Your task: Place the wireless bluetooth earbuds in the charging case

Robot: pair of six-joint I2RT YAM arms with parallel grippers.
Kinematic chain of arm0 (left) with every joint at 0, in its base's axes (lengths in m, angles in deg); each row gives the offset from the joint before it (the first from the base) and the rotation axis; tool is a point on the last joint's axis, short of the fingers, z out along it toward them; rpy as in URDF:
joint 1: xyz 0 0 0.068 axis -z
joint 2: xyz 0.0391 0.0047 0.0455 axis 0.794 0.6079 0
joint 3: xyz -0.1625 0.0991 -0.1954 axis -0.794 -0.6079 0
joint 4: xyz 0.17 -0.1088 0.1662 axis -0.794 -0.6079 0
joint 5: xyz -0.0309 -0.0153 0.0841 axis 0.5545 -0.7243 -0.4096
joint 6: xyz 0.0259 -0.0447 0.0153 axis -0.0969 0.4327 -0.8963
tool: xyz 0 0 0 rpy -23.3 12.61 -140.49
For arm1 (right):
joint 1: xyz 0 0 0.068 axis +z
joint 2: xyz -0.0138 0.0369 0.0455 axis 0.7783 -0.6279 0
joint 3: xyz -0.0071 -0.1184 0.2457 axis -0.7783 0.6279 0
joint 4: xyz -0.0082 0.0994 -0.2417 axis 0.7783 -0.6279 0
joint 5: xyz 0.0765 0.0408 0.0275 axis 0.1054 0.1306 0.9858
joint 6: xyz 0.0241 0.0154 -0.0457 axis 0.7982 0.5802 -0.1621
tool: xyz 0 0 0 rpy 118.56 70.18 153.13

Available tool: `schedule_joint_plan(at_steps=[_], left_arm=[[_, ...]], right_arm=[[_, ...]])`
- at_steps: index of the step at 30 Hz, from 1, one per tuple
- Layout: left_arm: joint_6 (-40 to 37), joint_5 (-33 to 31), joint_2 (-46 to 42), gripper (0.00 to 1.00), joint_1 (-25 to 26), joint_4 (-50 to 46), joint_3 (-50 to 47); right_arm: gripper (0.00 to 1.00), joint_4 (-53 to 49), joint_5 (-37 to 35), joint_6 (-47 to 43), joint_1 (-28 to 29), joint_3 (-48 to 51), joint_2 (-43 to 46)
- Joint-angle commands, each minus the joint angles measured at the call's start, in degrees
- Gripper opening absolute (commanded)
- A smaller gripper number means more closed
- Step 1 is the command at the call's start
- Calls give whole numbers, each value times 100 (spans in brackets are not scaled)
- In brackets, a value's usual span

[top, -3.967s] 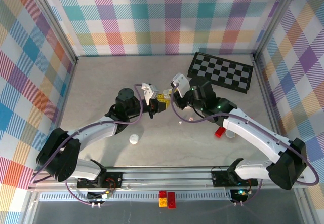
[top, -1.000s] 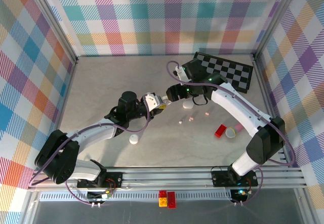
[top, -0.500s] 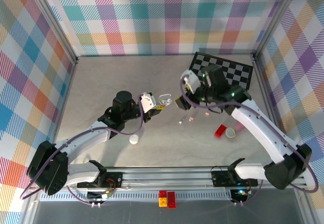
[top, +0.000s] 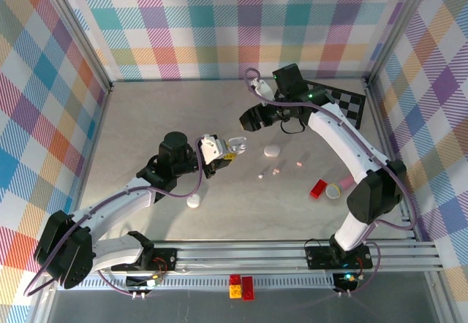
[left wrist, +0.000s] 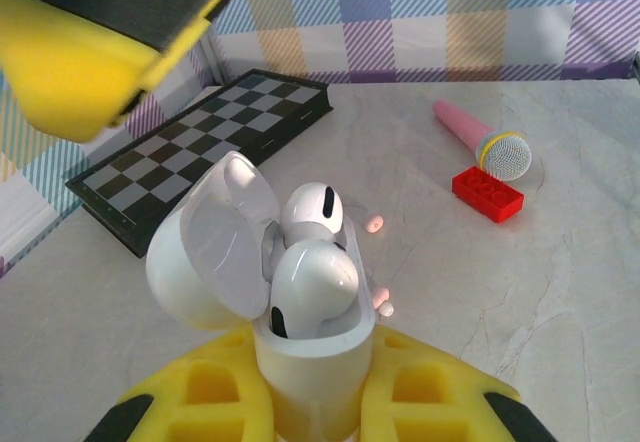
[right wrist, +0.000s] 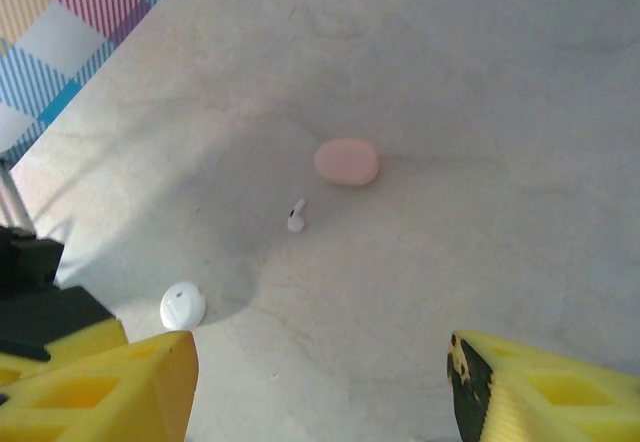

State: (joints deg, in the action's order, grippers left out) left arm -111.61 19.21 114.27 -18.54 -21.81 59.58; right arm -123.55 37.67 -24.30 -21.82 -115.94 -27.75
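Observation:
My left gripper [top: 229, 150] is shut on a white charging case [left wrist: 308, 362], held upright with its lid [left wrist: 205, 247] swung open to the left. Two white earbuds [left wrist: 315, 280] sit in the case, one behind the other. Loose earbuds lie on the table to the right: a white one [top: 261, 176] and two pale pink ones [top: 276, 170] [top: 299, 164]. My right gripper [top: 252, 118] hovers open and empty behind them. In the right wrist view its yellow fingers [right wrist: 110, 382] frame the white earbud [right wrist: 297, 217] and a pink pebble-like case [right wrist: 347, 162].
A small white round case [top: 193, 201] lies near the left arm. A red block [top: 318, 188] and a pink microphone [top: 340, 189] sit to the right. A folded chessboard [top: 344, 104] lies at the back right.
My right gripper has moved away from the loose earbuds toward the back, empty, its jaws wider. The left gripper still holds the open case in about the same place.

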Motion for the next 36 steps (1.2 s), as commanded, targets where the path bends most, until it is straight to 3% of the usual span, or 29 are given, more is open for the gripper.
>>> schedule_joint_plan(at_steps=[1,18,25,29,31,36], left_arm=[[83,61,-151,0,43,152,201],[312,-163,-183,0,42,187,265],[378,-11,-286,0,43,-365,408],[435,364,-424,0,43,-767,464],[498,676,-447,0,43,-1047,575],[610,1242,-479,0,41,-1489,755]], right_arm=[[67,-430,411,-371,69,-133,-16],[68,-651,1364,-1373,113,637,640],[68,-166,1279,-1547,113,1174,1256],[69,354,1578,-2502,174,1836,1807],[71,482,1227,-3303,419,2175,2053],[65,772,803,-4161,736,2416,2195]])
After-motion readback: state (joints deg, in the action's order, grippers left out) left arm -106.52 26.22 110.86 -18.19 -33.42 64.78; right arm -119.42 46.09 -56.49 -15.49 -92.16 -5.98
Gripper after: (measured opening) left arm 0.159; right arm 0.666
